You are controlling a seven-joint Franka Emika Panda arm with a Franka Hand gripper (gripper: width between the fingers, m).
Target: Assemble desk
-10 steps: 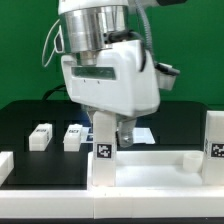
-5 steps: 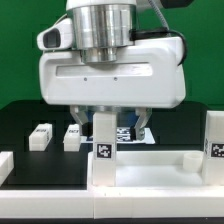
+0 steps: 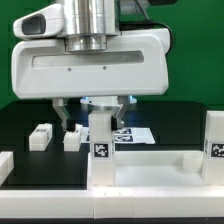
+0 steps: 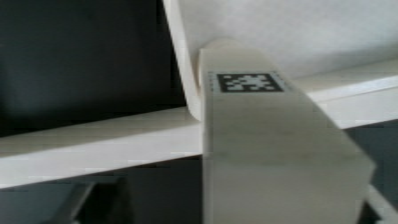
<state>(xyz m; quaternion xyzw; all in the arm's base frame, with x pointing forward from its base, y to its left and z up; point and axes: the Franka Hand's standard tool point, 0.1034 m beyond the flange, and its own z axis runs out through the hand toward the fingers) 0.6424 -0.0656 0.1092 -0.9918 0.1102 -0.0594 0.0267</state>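
At the table's front edge, exterior view: the desk panel (image 3: 150, 172) lies flat with its rim upward. An upright leg (image 3: 103, 135) stands at the panel's near rim and carries a square tag (image 3: 103, 151) on its near face. A second upright leg (image 3: 214, 135) stands at the panel's corner on the exterior view's right. On the black table (image 3: 20, 118), toward the exterior view's left, the first loose leg (image 3: 40, 137) and the second loose leg (image 3: 72, 138) lie just beside each other. The marker board (image 3: 138, 133) lies behind the upright leg. The gripper (image 3: 96, 125) hangs over that leg with its jaws parted. Its fingers (image 3: 66, 115) flank the leg, with a clear gap on the exterior view's left, and grip nothing.

Wrist view: the upright leg (image 4: 267, 150) fills the frame, seen from above with its tag (image 4: 246, 82) facing the camera. The panel rim (image 4: 107, 145) meets it from one side. A dark finger pad shows at the bottom left, beside the leg.
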